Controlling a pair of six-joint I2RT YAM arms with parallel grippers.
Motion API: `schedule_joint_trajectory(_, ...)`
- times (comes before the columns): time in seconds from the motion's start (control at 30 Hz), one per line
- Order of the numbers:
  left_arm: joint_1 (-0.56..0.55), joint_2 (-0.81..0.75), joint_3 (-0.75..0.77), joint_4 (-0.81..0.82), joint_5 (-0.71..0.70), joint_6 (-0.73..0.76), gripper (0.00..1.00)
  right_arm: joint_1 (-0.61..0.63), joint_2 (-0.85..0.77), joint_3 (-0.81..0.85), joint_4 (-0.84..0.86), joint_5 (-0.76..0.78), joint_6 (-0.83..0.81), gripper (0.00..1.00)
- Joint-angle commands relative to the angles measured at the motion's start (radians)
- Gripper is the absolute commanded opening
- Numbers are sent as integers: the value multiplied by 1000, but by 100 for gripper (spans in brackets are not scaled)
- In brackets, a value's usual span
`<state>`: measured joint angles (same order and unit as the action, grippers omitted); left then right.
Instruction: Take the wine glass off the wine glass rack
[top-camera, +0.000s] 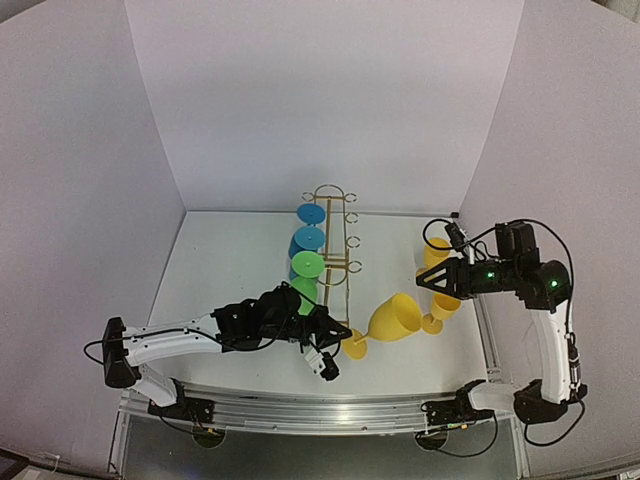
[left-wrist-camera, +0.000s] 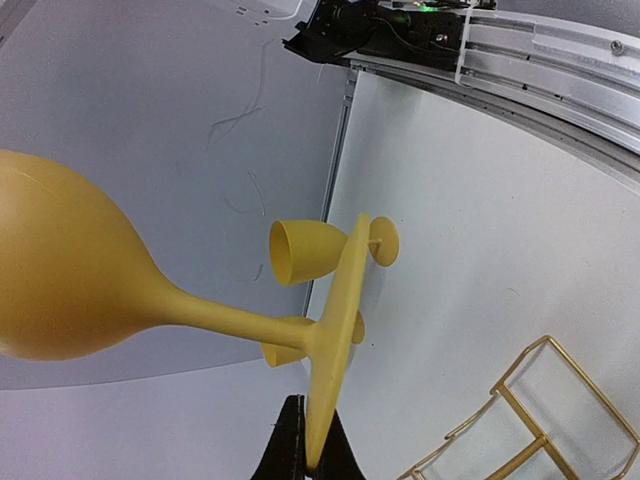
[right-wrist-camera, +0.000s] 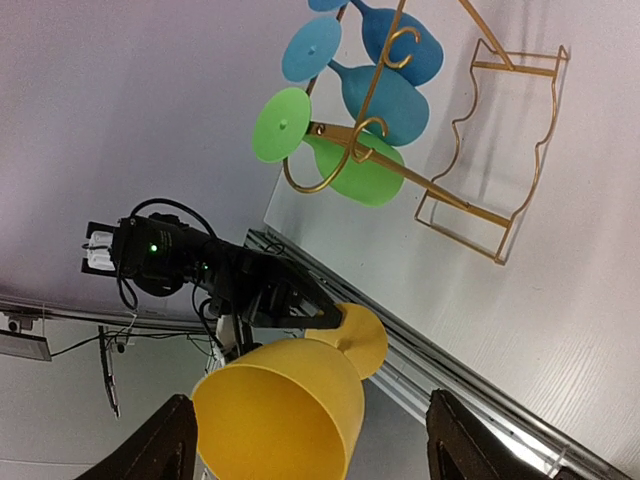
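The gold wire wine glass rack (top-camera: 338, 235) stands at mid-table, with blue and green glasses hanging on its left side. My left gripper (top-camera: 344, 336) is shut on the foot rim of a yellow wine glass (top-camera: 394, 318), holding it on its side, clear of the rack. In the left wrist view the fingers (left-wrist-camera: 290, 445) pinch the foot edge of the glass (left-wrist-camera: 70, 275). My right gripper (top-camera: 424, 283) is open, just right of the bowl. In the right wrist view the bowl (right-wrist-camera: 280, 415) lies between its spread fingers (right-wrist-camera: 165, 445), untouched.
Two more yellow glasses stand at the right, one (top-camera: 437, 252) behind the right gripper and one (top-camera: 443, 308) below it. A green glass (right-wrist-camera: 355, 175) and blue glasses (right-wrist-camera: 395, 95) hang on the rack (right-wrist-camera: 480, 150). A metal rail (top-camera: 300, 410) runs along the near edge.
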<state>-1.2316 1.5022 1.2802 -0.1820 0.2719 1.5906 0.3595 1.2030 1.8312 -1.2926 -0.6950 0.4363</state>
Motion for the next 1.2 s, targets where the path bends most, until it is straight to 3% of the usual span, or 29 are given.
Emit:
schedule_joint_trajectory(0.0,0,-52,-17,106,-17,18,0,2,-22,-46,-52,-39,-58,72)
schedule_joint_trajectory(0.47,1,-21,32,107,-16,-21,0,15,-39,-165,19,-44,-31,62)
schedule_joint_trajectory(0.63,1,6,64,107,-34,-30,0,36,-13,-162,27,-44,-30,48)
schedule_joint_trajectory(0.9,0,32,113,101,-102,-90,0,67,-5,-164,21,-38,-39,42)
schedule_joint_trajectory(1.0,1,29,112,93,-105,-98,0,68,-4,-160,19,-19,-44,28)
schedule_joint_trajectory(1.1,1,24,107,83,-105,-100,0,68,1,-139,21,18,-44,2)
schedule_joint_trajectory(1.17,0,22,106,82,-106,-108,0,68,6,-119,17,68,-36,0)
